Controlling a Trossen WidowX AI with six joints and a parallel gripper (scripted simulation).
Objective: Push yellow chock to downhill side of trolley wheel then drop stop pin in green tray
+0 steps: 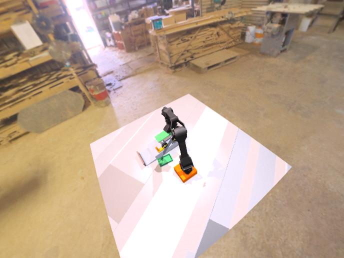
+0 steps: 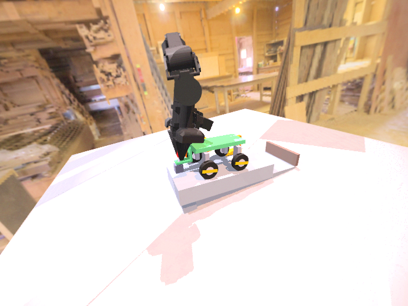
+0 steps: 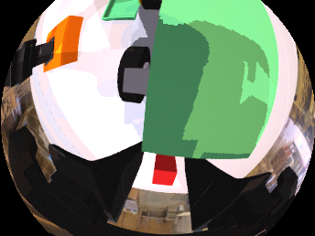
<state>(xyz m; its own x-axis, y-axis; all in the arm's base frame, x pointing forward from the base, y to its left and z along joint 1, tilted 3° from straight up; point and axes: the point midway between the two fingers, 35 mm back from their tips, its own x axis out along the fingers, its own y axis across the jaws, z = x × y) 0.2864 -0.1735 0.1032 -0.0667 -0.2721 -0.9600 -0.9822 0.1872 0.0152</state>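
The green-topped trolley (image 1: 162,136) (image 2: 219,142) (image 3: 224,91) stands on the grey ramp (image 1: 150,158) (image 2: 227,182). The yellow chock (image 1: 160,150) (image 2: 229,152) is at the downhill side of a lower wheel, on the tray's side; I cannot tell if they touch. My gripper (image 2: 181,157) (image 3: 165,149) is partly open at the trolley's uphill end. Its fingers stand on both sides of the red pin head (image 3: 164,171), with a gap on each side. In the exterior view the fingers mostly hide the head. The green tray (image 1: 165,160) (image 3: 121,10) holds nothing that I can see.
The ramp's low end has a brown end board (image 1: 141,158) (image 2: 281,153). The arm's orange base (image 1: 179,175) (image 3: 70,42) stands near the tray. The trolley's deck edge is very close to the fingertips. The arm hides the ramp's uphill end in the top view.
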